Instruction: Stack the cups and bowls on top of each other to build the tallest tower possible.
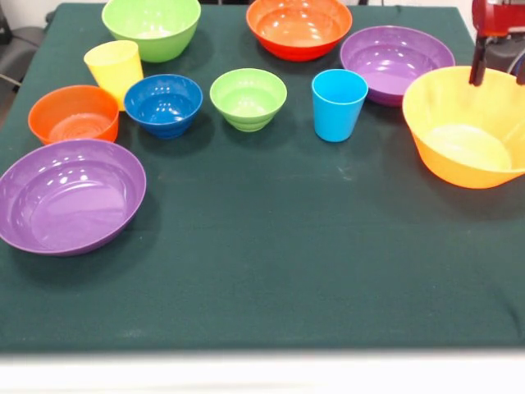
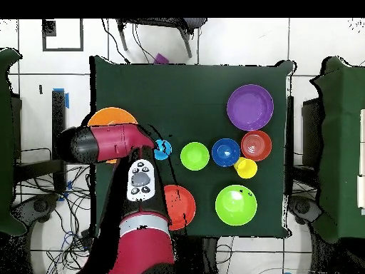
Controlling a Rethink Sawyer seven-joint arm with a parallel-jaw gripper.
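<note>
The big orange bowl [image 1: 463, 127] stands upright at the right edge of the front view; it also shows in the overhead view [image 2: 107, 116], partly under the arm. My gripper [image 1: 499, 70] is open and empty, with its fingers hanging over the bowl's far rim. The light blue cup [image 1: 339, 104] and the yellow cup [image 1: 115, 72] stand upright. A small green bowl [image 1: 248, 98], a dark blue bowl [image 1: 164, 104], a small red-orange bowl [image 1: 74, 115] and a big purple bowl [image 1: 70, 194] stand apart. Nothing is stacked.
A big green bowl [image 1: 152, 26], a big red-orange bowl [image 1: 299, 26] and a second purple bowl [image 1: 396, 61] stand along the far side of the dark green table [image 1: 271, 279]. In the overhead view my red arm [image 2: 107, 143] covers the table's left part.
</note>
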